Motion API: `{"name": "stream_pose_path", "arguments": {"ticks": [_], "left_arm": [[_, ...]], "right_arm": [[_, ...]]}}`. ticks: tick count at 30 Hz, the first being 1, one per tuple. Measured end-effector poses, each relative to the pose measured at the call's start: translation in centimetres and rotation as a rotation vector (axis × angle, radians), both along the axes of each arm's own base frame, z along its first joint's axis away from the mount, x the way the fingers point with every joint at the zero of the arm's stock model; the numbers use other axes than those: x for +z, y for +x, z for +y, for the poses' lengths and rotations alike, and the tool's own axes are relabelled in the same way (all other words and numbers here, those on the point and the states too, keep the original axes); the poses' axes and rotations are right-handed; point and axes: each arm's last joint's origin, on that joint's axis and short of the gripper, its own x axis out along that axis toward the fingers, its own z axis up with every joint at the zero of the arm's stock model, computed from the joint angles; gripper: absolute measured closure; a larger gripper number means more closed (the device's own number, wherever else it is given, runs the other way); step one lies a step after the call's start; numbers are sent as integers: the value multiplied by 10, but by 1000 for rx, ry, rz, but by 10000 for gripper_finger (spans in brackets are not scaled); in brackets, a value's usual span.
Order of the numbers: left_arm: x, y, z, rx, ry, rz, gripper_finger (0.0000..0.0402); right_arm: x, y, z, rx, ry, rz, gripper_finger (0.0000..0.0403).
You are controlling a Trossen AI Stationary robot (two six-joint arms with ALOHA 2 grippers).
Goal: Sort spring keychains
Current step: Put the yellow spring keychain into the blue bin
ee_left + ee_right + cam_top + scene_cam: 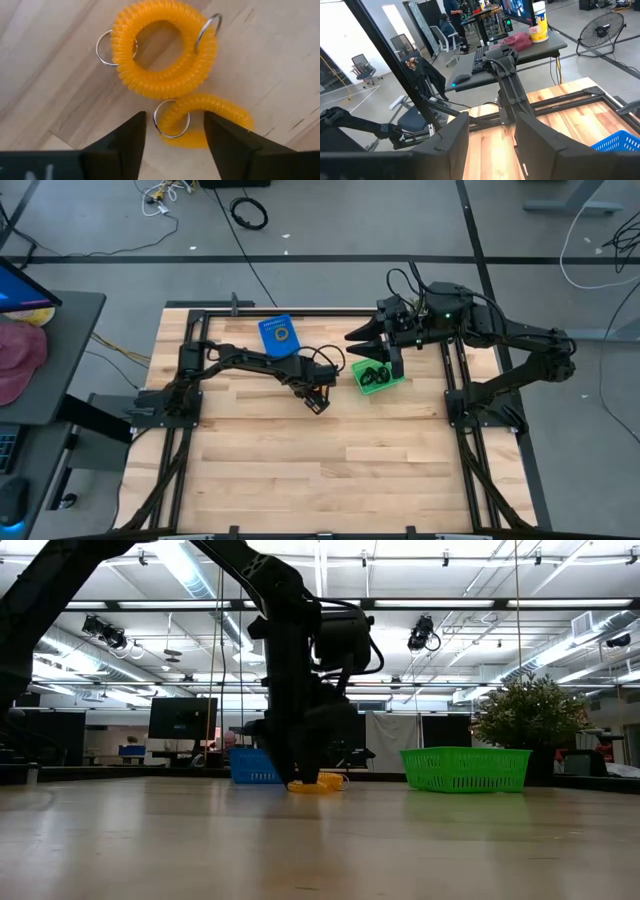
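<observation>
We see 2 orange spring keychains on the wooden table. The upper orange keychain is a full coiled loop lying flat, with 2 silver key rings clipped to it, 1 on each side. The lower orange keychain shows as a curved arc of coil with 1 silver ring at its end; the 2 coils touch or nearly touch where they meet.

The left gripper is down low at the table near the middle, jaws about half open and closing, holding nothing. In the left wrist view its 2 dark fingers straddle the lower keychain's silver ring; the ring sits in the gap between them, and we cannot tell whether either finger touches it. In the low view the orange coils lie on the table right at the fingertips of the left gripper.

The right gripper hangs over the green bin, fingers parted, nothing between them in the right wrist view. Dark coiled keychains lie inside the green bin. The blue bin sits behind the left arm with 1 orange loop in it.
</observation>
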Motion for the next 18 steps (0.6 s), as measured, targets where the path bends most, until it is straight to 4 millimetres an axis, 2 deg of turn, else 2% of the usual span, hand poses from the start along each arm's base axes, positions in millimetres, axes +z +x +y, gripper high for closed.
{"name": "stream_pose_path", "arguments": {"ticks": [14,18], "left_arm": [[4,-3,-12,-80,0,22,375],[17,-7,-12,-106,1,14,392]], "right_arm": [[0,0,0,0,0,0,239],[0,0,0,0,0,0,239]]}}
